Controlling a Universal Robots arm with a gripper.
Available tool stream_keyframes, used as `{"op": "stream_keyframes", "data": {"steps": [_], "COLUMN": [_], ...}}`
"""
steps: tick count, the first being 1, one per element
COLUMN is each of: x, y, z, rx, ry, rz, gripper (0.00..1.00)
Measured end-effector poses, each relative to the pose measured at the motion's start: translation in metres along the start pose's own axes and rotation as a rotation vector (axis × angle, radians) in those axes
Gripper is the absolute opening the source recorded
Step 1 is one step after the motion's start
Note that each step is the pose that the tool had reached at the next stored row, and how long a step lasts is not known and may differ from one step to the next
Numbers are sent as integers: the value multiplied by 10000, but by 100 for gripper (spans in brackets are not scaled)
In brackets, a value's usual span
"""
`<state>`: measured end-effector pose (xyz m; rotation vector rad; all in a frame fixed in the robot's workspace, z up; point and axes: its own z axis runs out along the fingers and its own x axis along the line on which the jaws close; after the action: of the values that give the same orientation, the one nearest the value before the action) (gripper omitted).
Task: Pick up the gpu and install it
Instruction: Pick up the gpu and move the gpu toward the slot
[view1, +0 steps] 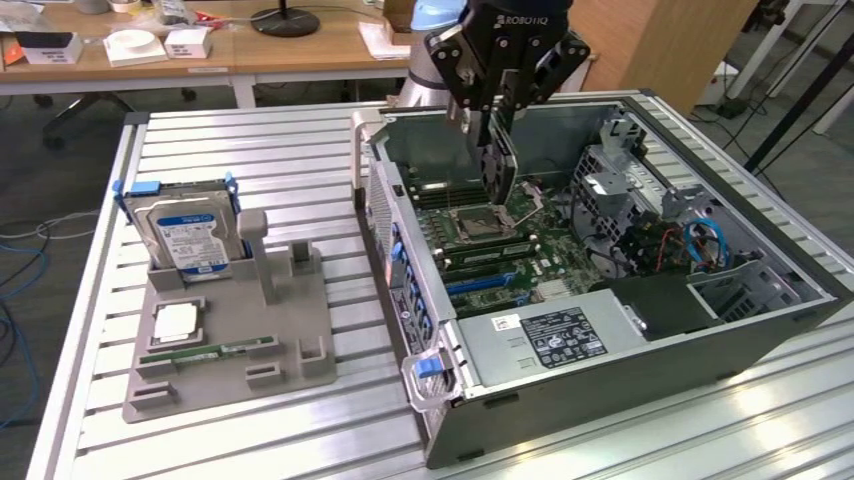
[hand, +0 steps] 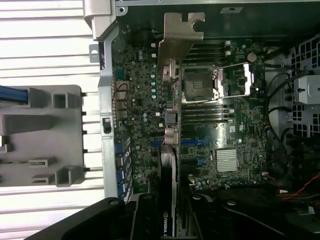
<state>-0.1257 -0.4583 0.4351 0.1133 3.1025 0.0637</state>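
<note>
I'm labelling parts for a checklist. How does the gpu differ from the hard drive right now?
The gpu hangs edge-down in the end effector over the open computer case; the hard drive stands upright in the grey holder. The gpu is a thin card with a metal bracket; the hard drive is a thick silver block with a blue-white label. Neither is installed yet.

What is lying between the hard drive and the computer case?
In the exterior view, upright posts of the grey holder and a bare strip of table lie between the hard drive and the computer case.
</note>
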Motion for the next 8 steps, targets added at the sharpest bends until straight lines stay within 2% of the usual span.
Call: {"op": "stream_keyframes", "data": {"steps": [8], "x": [-67], "y": [5], "z": [3], "rx": [0], "ry": [0], "rz": [1], "gripper": [26]}}
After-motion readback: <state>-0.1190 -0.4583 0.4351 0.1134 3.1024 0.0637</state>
